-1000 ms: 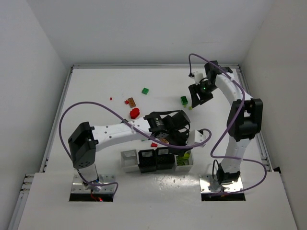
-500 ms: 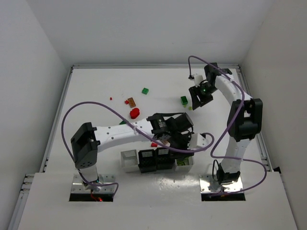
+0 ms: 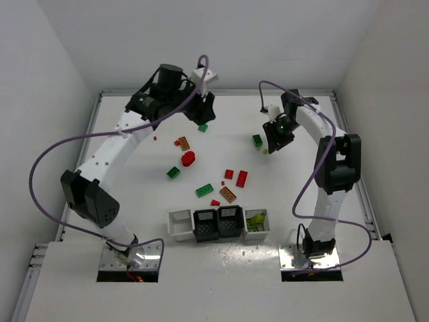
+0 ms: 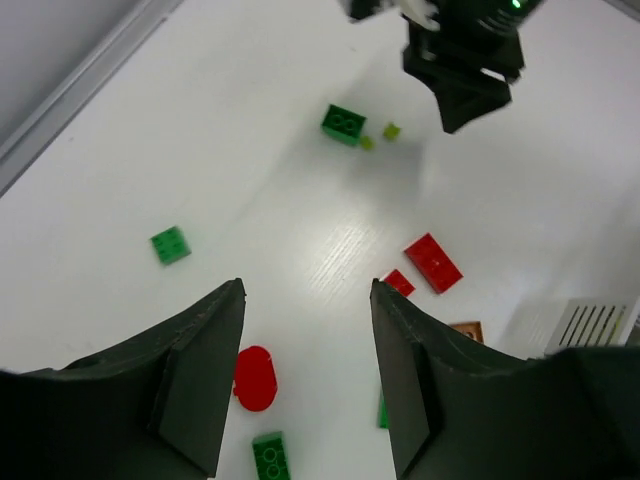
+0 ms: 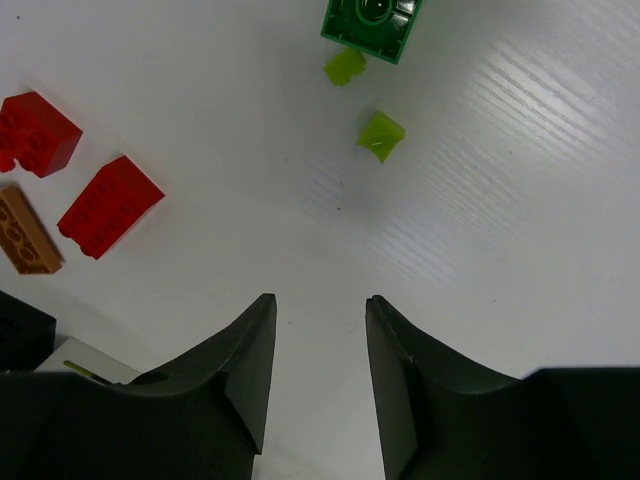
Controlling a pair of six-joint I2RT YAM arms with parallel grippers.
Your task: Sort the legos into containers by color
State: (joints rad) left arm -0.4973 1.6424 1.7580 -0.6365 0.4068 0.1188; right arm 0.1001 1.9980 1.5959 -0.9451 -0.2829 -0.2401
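Loose legos lie across the table: a green brick [image 3: 202, 127], an orange-brown one [image 3: 182, 142], a round red piece [image 3: 189, 158], red bricks [image 3: 241, 178], a dark green block [image 3: 257, 140]. My left gripper [image 3: 200, 113] hangs high over the far side, open and empty [image 4: 305, 290]; below it lie the round red piece [image 4: 254, 378] and a green brick [image 4: 171, 245]. My right gripper [image 3: 273, 139] is open and empty [image 5: 320, 300], just short of two tiny yellow-green legos [image 5: 381, 135] beside the dark green block [image 5: 370, 25]. The containers [image 3: 179, 225] stand in a row at the near edge.
The right white bin [image 3: 256, 223] holds yellow-green pieces. Two black slotted bins [image 3: 205, 224] sit between the white ones. An orange-brown brick [image 3: 228, 194] and a small red one [image 3: 215, 202] lie just beyond the bins. White walls close in the table on three sides.
My left arm has swung from over the bins up to the far side of the table, and its jaws have opened. The right gripper's jaws have narrowed a little.
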